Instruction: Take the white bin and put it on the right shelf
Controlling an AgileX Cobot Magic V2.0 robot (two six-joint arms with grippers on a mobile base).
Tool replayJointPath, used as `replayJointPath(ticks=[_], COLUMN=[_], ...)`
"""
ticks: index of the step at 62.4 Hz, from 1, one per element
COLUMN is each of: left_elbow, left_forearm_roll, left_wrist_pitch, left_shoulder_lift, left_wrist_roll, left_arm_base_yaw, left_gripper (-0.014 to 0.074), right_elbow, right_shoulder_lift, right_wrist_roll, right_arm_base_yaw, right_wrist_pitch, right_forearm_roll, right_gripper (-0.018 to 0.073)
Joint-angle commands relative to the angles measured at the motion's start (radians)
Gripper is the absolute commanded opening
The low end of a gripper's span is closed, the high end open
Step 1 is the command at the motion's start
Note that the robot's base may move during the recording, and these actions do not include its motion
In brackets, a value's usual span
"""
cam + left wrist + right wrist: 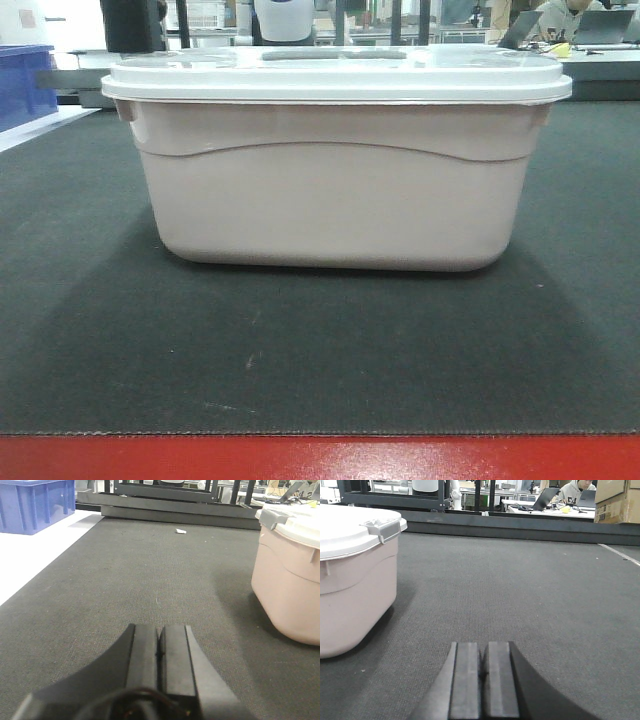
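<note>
- Position of the white bin: we see it upright in the middle of the front view, standing on a dark grey mat, with its white lid closed on top.
- In the left wrist view, the left pincer is at the bottom centre of the frame. Its two black fingers are pressed together and hold nothing.
- In that frame the bin is at the right edge, above and to the right of the pincer. It is well apart from the pincer, with bare mat between them.
- In the right wrist view, the right pincer is also at the bottom centre, clenched on nothing.
- There the bin is at the left edge of the frame, apart from the pincer and not touching it.
- We also see a blue crate in the upper left of the left wrist view, and a red strip along the bottom of the front view.
</note>
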Motion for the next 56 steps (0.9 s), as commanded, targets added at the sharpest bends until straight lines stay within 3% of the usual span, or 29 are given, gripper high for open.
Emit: replayJointPath(ticks=[1, 56], left_elbow=[-0.007, -0.007], left_forearm_roll=[-0.009, -0.011], left_wrist_pitch=[-0.09, -0.099], left_shoulder_lift=[-0.011, -0.011], left_wrist_roll=[-0.005, -0.005], left_arm_base_yaw=[-0.007, -0.007], left_gripper=[-0.0118, -0.0118], right_elbow=[0.001, 0.001], right_shoulder_lift=[-0.018, -0.018], right_wrist_roll=[-0.005, -0.005], right_arm_base_yaw=[0.001, 0.0], right_wrist_pitch=[-0.091, -0.123], right_forearm_roll=[-0.008, -0.008], right_gripper=[0.0068, 0.0068])
